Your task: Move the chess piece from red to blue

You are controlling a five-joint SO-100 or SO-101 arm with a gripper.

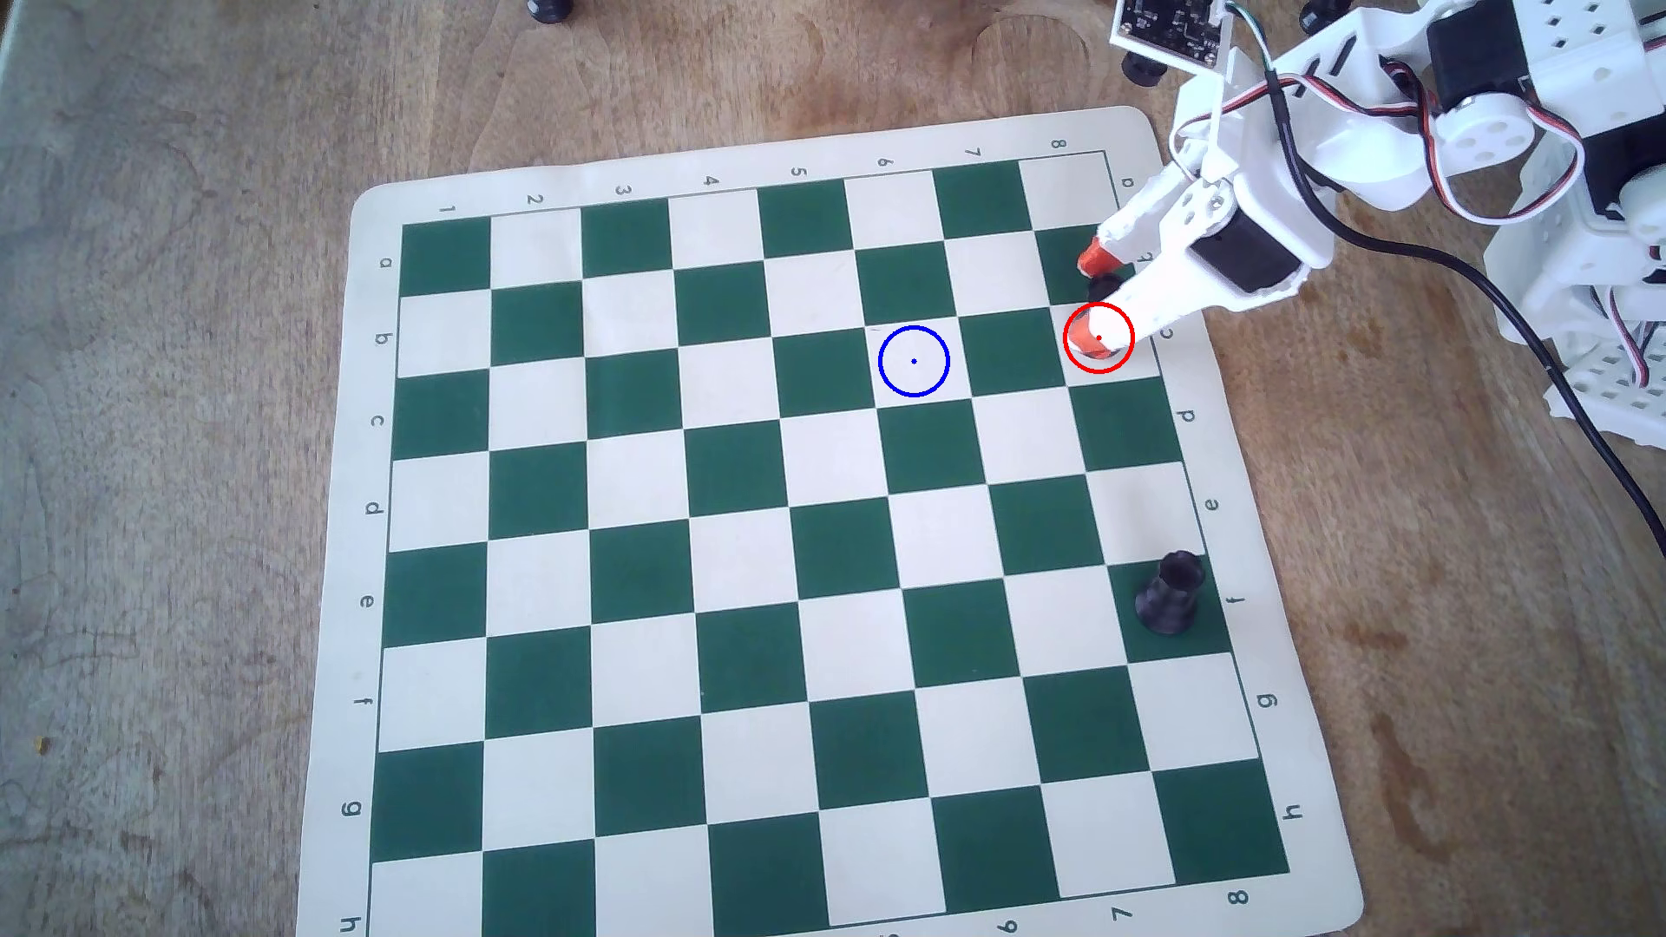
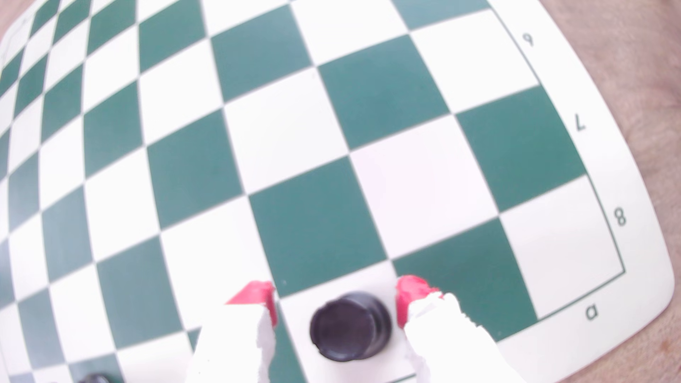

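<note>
The chess piece (image 2: pixel 350 326) is a small black piece seen from above in the wrist view, standing on a white square near the board's corner. My gripper (image 2: pixel 333 289) is open, its red-tipped fingers on either side of the piece with a gap on each side. In the overhead view only a dark sliver of the chess piece (image 1: pixel 1102 288) shows between the orange fingertips of the gripper (image 1: pixel 1095 299). The red circle (image 1: pixel 1098 371) lies over the lower fingertip. The blue circle (image 1: pixel 913 395) marks a white square two columns to the left.
A stouter black piece (image 1: pixel 1170 592) stands on a green square at the board's right edge. More dark pieces (image 1: pixel 1140 68) sit off the green-and-white board (image 1: pixel 631 504) at the top. The arm's black cable (image 1: pixel 1533 342) trails over the wooden table on the right.
</note>
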